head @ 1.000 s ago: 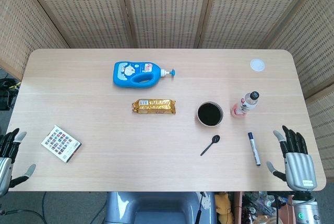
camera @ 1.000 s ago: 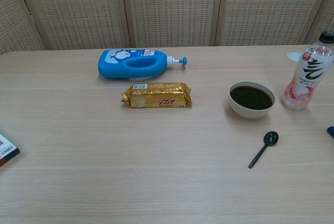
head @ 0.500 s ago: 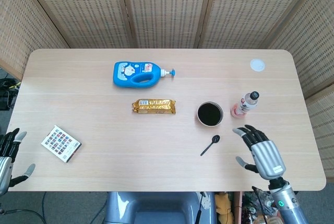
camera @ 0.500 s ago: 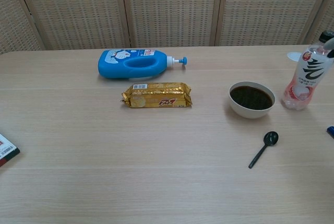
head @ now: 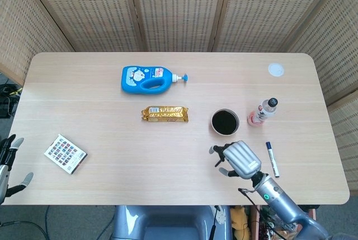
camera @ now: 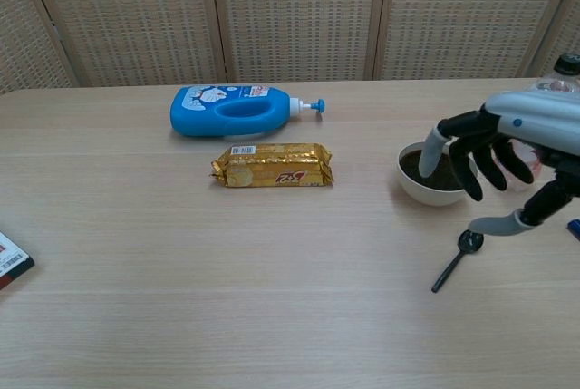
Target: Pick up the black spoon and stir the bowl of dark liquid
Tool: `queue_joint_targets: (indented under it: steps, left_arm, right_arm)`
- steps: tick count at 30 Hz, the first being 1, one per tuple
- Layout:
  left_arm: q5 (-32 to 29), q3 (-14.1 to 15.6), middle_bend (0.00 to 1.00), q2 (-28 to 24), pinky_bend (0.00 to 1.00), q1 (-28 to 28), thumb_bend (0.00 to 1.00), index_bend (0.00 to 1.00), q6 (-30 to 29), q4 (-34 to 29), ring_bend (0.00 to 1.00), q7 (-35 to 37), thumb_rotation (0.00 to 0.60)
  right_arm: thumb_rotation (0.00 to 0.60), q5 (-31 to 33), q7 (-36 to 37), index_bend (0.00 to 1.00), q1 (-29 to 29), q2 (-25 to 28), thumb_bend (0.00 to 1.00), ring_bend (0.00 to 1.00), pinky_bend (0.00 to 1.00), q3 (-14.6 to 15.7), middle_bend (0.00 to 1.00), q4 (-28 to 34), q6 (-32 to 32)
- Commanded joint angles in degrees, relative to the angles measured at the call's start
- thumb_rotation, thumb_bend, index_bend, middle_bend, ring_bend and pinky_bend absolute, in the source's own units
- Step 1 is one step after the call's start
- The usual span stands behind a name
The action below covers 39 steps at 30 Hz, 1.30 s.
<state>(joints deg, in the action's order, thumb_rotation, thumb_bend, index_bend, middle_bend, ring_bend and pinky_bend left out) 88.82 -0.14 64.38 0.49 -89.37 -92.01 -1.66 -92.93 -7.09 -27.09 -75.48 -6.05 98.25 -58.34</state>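
Black spoon (camera: 459, 258) | lay flat on table (camera: 272, 316), just in front of bowl of dark liquid (camera: 437, 172), handle angled toward robot | right hand (camera: 494, 167) hovered above, fingers (camera: 433, 150) spread, holding nothing, poised for pickup | left hand (head: 8, 164) idle at table edge, fingers apart, empty
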Motion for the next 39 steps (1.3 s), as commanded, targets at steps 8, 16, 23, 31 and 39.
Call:
queue_joint_targets:
  steps: [8, 16, 23, 31, 39]
  left_arm:
    - [-0.1, -0.4, 0.0, -0.5, 0.0, -0.5, 0.29, 0.0, 0.1, -0.1, 0.0, -0.3, 0.6]
    - [-0.3, -0.4, 0.0, -0.5, 0.0, -0.6, 0.29, 0.0, 0.5, -0.1, 0.0, -0.4, 0.6]
    - [-0.4, -0.2, 0.0, -0.4, 0.0, -0.7, 0.29, 0.0, 0.8, -0.1, 0.0, -0.6, 0.6]
    - [-0.5, -0.1, 0.0, -0.4, 0.0, -0.8, 0.29, 0.0, 0.9, -0.1, 0.0, -0.7, 0.6]
    - [-0.7, -0.1, 0.0, -0.4, 0.0, -0.6, 0.29, 0.0, 0.7, 0.0, 0.0, -0.5, 0.6]
  right_arm:
    - [0.6, 3.0, -2.5, 0.49, -5.3, -6.1, 0.39, 0.85, 0.89, 1.5, 0.84, -8.4, 6.8]
    - [0.6, 3.5, -3.1, 0.5, -6.9, -8.9, 0.48, 0.87, 0.92, 3.1, 0.86, -14.6, 8.8]
    - [0.6, 3.1, -2.8, 0.51, -7.9, -10.9, 0.52, 0.88, 0.92, 4.3, 0.87, -19.0, 8.7]
    - [0.6, 2.4, -2.6, 0.53, -8.5, -13.5, 0.52, 0.88, 0.92, 5.8, 0.87, -23.8, 8.3]
    - [0.6, 1.2, -2.5, 0.54, -9.0, -15.6, 0.52, 0.88, 0.92, 6.9, 0.87, -27.6, 7.0]
